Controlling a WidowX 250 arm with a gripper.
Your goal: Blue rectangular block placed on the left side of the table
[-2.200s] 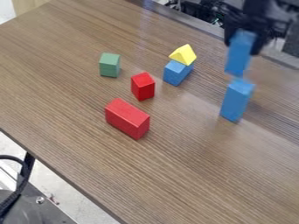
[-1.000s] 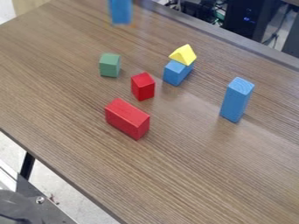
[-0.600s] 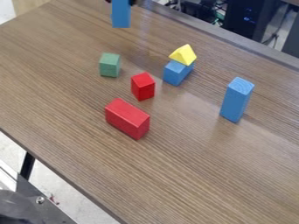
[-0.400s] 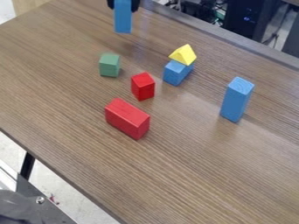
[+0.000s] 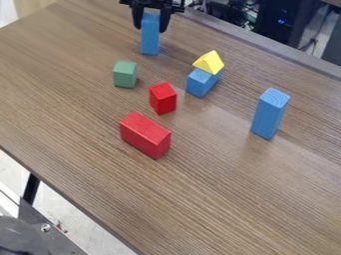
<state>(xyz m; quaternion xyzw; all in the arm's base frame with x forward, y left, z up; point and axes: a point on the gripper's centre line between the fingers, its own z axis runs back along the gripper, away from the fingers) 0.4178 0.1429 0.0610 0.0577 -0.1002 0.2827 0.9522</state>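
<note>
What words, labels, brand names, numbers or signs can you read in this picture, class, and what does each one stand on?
There are none that can be read.
The blue block in the gripper, the standing blue block, the small blue block, the yellow block, the green block and both red blocks show no lettering.
The table shows only wood grain.
</note>
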